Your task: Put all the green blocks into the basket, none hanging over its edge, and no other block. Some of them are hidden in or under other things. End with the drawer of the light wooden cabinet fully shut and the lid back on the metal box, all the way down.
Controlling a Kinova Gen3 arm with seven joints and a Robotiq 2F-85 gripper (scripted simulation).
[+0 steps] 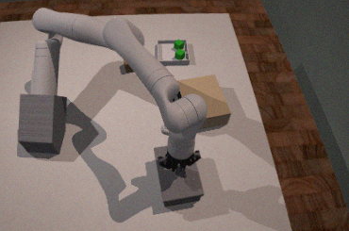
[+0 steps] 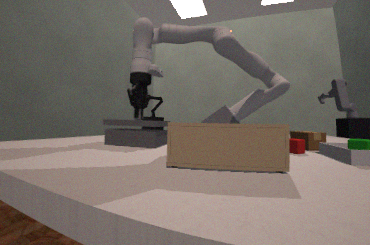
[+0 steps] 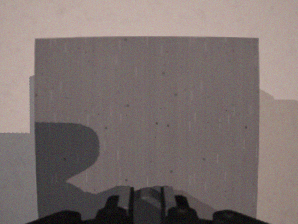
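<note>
My gripper (image 1: 179,173) (image 2: 138,116) (image 3: 147,203) is shut on the handle of the grey metal lid (image 1: 181,187) (image 2: 120,123) (image 3: 150,90). The lid is level over the grey metal box (image 2: 132,138), with a narrow gap between them in the exterior view. The inside of the box is hidden. Two green blocks (image 1: 179,44) (image 1: 179,54) are in the basket (image 1: 173,62) (image 2: 335,152); one green block (image 2: 359,144) shows in the exterior view. The light wooden cabinet (image 1: 207,92) (image 2: 227,147) stands between box and basket. Its drawer is not visible.
A red block (image 2: 297,146) lies near the basket, beside a brown wooden object (image 1: 127,66) (image 2: 312,140) partly hidden by the arm. A large grey block (image 1: 42,120) is at the arm's base. The arm passes above the cabinet's left side in the top view.
</note>
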